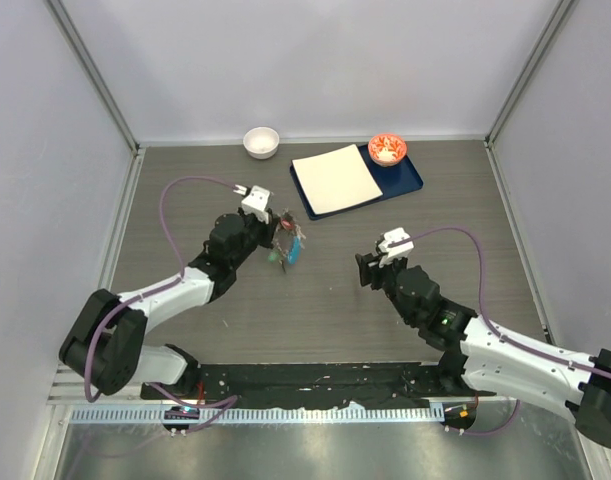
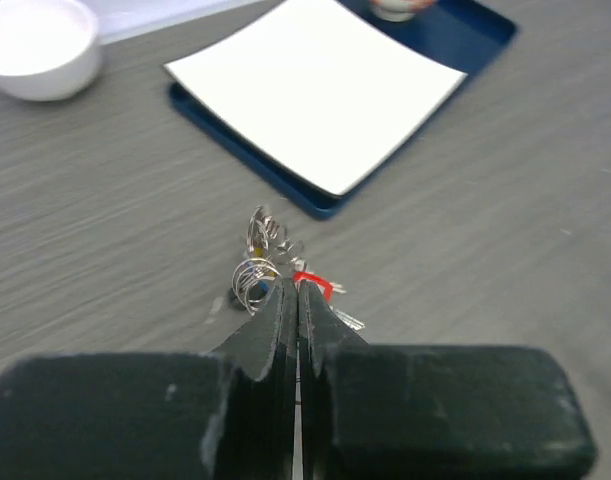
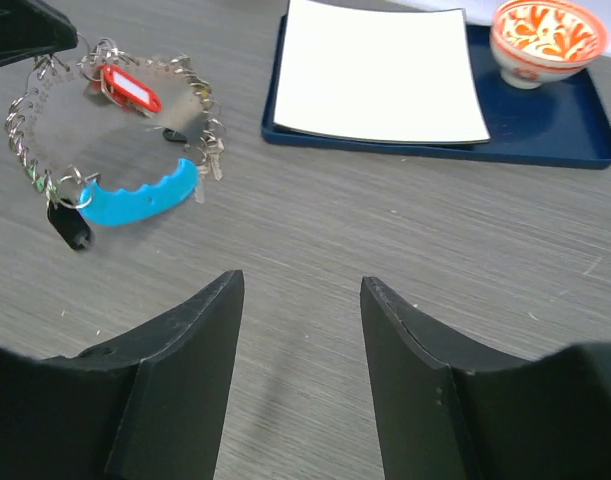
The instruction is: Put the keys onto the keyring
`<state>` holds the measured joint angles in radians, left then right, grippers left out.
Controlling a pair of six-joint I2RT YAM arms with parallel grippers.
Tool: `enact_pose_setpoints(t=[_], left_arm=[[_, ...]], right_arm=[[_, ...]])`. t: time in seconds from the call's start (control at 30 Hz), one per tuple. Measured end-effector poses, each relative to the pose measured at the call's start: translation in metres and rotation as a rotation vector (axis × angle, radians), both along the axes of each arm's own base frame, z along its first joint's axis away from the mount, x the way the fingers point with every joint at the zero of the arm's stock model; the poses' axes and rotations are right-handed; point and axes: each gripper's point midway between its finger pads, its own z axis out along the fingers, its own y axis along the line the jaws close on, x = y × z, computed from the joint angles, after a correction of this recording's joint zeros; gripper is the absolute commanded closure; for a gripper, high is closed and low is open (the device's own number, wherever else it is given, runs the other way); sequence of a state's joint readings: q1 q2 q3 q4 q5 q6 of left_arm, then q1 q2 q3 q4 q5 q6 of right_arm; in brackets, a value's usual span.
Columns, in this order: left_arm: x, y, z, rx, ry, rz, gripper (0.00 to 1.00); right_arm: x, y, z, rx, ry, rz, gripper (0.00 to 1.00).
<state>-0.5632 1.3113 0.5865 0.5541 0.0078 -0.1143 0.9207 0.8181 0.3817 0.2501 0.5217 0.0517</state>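
At mid worktop [image 3: 315,210], left gripper [image 2: 297,290] pressed together on the wire of the keyring [image 1: 288,245], holding the loop up on edge. Threaded on it: red-headed key [image 3: 130,90], black key [image 3: 70,225] and plain silver ones, beside the light blue crescent [image 3: 140,195]. Well apart to the right, right gripper [image 3: 300,288] spread, gripping nothing.
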Motion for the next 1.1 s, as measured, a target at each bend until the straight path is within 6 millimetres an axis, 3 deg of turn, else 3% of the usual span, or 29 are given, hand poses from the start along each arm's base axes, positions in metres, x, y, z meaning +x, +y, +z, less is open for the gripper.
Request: enact_pose_setpoints(t=[0.13, 0.23, 0.43, 0.53, 0.6, 0.67, 0.73, 0.77, 0.93, 1.1], left_arm=[[0.022, 0.024, -0.007, 0.055, 0.007, 0.122, 0.92], [0.023, 0.035, -0.019, 0.087, 0.043, 0.166, 0.87], [0.005, 0.063, -0.056, 0.111, 0.135, 0.276, 0.53], [-0.008, 0.081, -0.068, 0.108, 0.188, 0.344, 0.41], [-0.013, 0.088, -0.061, 0.085, 0.199, 0.378, 0.32], [-0.017, 0.092, -0.046, 0.037, 0.191, 0.402, 0.17], [-0.021, 0.095, -0.029, -0.023, 0.183, 0.427, 0.01], [-0.023, 0.097, -0.020, -0.054, 0.180, 0.442, 0.00], [-0.039, 0.109, 0.020, -0.213, 0.171, 0.510, 0.00], [-0.060, 0.126, 0.056, -0.327, 0.144, 0.556, 0.00]], right_arm=[[-0.001, -0.014, 0.009, 0.017, -0.019, -0.050, 0.41], [-0.002, -0.022, 0.013, 0.026, -0.022, -0.080, 0.36], [-0.005, -0.030, 0.014, 0.039, -0.014, -0.103, 0.28], [-0.006, -0.031, 0.010, 0.037, 0.000, -0.112, 0.24], [-0.007, -0.033, 0.006, 0.030, 0.016, -0.121, 0.22], [-0.008, -0.035, 0.002, 0.028, 0.031, -0.132, 0.21], [-0.008, -0.037, 0.000, 0.026, 0.045, -0.145, 0.13], [-0.007, -0.036, 0.000, 0.028, 0.053, -0.150, 0.05], [-0.009, -0.032, 0.006, 0.095, 0.061, -0.142, 0.04], [-0.013, -0.033, 0.031, 0.217, 0.015, -0.130, 0.04]])
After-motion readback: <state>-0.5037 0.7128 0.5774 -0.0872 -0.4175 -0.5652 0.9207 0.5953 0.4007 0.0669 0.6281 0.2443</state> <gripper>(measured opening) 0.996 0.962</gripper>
